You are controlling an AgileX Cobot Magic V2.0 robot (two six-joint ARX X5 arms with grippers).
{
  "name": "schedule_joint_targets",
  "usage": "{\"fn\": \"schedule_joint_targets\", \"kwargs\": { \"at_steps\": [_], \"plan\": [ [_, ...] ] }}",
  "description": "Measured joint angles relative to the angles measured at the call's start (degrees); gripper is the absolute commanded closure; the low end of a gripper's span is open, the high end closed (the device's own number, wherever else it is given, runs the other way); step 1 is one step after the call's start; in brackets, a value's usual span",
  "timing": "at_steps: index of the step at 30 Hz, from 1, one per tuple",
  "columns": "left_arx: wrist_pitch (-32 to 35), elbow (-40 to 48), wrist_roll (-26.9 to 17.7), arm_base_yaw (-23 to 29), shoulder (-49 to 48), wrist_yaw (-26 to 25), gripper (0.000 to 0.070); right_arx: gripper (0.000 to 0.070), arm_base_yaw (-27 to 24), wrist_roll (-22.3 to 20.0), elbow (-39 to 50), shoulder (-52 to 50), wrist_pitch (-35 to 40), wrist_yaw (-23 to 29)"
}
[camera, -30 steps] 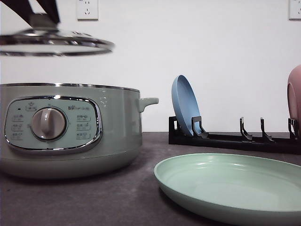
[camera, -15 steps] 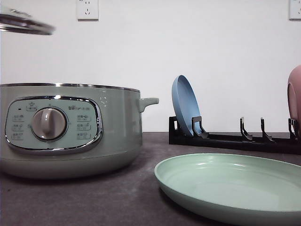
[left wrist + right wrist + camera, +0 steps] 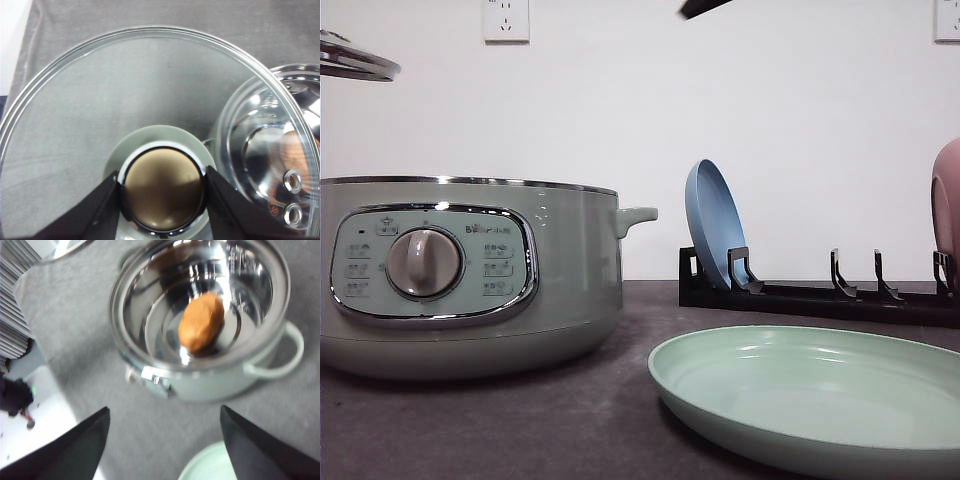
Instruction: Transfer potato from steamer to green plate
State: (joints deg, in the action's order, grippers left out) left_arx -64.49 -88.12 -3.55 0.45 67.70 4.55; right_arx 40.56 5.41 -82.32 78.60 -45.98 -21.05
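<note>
The potato, orange-brown and oval, lies in the shiny bowl of the open steamer. My right gripper hangs high to the right of the pot, open and empty, its fingers spread wide. The steamer stands at the left in the front view, and the green plate lies empty at the front right. A rim of the green plate also shows in the right wrist view. My left gripper is shut on the knob of the glass lid, held up to the left of the pot.
A black rack at the back right holds an upright blue plate and a pink dish. The lid's edge hangs at the upper left. A dark part of the right arm pokes in at the top.
The lid has moved up and left, almost out of the front view. A dark part of the right arm has come in at the top.
</note>
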Motion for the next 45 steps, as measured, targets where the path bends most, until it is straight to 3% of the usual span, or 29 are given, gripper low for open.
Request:
{"fn": "schedule_joint_targets", "kwargs": {
  "at_steps": [13, 19, 36, 45],
  "plan": [
    [-0.02, 0.00, 0.02, 1.77, 0.00, 0.01, 0.0698, 0.0235, 0.43, -0.02, -27.75, 28.36, -2.54, 0.33],
    [0.00, 0.00, 0.02, 1.79, 0.00, 0.01, 0.0698, 0.0208, 1.87, 0.00, -35.32, 37.60, -2.32, 4.07],
    [-0.17, 0.00, 0.04, 1.79, 0.00, 0.01, 0.0698, 0.0203, 6.69, 0.00, -36.40, 47.81, 0.02, 16.44],
    [-0.68, 0.00, 0.03, 1.79, 0.00, 0.01, 0.0698, 0.0203, 6.66, 0.00, -36.40, 49.60, -0.01, 17.18]
  ]
}}
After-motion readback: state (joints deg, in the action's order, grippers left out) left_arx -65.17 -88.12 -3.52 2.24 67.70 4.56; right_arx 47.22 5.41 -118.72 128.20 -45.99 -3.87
